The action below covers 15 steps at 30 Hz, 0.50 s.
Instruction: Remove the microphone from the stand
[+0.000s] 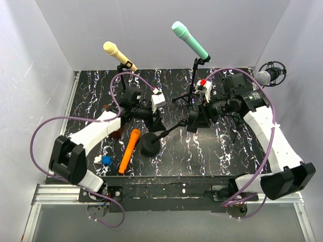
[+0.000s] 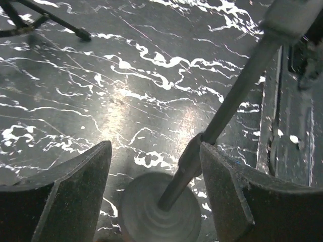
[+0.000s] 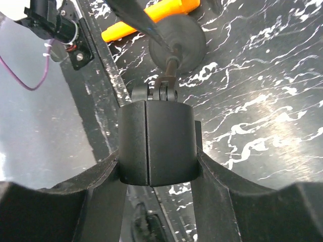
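Right pincer (image 3: 157, 164) clamped on stand's black clip (image 3: 157, 136). Left pincer (image 2: 155, 148) jaws apart, stand rod (image 2: 237, 91) between them, above round base (image 2: 161, 212). Orange microphone (image 1: 129, 150) lies flat on counter (image 1: 212, 151), near-side of left pincer, just beside base. Likely light, rigid, smooth, may roll: grip mid-barrel. Counter's near edge close; bare room near-side of right pincer.

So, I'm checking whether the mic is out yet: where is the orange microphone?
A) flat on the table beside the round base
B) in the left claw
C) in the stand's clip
A: the orange microphone lies flat on the table beside the stand's round base.
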Each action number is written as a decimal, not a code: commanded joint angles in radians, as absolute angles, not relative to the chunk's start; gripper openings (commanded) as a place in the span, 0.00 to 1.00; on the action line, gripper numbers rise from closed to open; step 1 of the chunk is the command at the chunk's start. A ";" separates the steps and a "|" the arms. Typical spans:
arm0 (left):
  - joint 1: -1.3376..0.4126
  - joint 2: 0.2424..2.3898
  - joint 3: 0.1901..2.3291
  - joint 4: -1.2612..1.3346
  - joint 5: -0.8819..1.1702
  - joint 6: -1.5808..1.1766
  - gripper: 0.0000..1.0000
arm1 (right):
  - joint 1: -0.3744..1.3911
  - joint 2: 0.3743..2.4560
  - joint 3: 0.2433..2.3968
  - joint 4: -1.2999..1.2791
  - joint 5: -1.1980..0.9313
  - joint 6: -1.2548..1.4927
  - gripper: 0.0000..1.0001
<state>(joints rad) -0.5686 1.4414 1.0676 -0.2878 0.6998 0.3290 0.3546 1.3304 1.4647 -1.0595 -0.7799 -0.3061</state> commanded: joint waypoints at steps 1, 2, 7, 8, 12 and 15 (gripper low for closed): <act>-0.526 1.561 1.173 -0.557 1.041 0.543 0.68 | 0.360 1.265 1.453 -0.963 -0.793 -0.433 0.01; -0.526 1.577 1.184 -0.560 1.060 0.555 0.67 | 0.360 1.272 1.459 -0.968 -0.793 -0.433 0.01; -0.545 1.629 1.192 -0.542 1.082 0.583 0.63 | 0.362 1.290 1.468 -0.963 -0.805 -0.399 0.01; -0.549 1.629 1.174 -0.505 1.072 0.574 0.63 | 0.362 1.289 1.465 -0.954 -0.805 -0.388 0.01; -0.572 1.597 1.088 -0.293 1.022 0.459 0.60 | 0.362 1.287 1.451 -0.939 -0.805 -0.365 0.01; -0.583 1.600 1.089 -0.282 1.026 0.437 0.49 | 0.362 1.289 1.447 -0.936 -0.801 -0.351 0.01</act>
<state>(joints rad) -0.5632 1.6291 1.1004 -0.3767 1.0092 0.4820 0.3599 1.2858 1.4487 -0.9943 -0.7887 -0.3691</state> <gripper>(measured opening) 0.546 0.545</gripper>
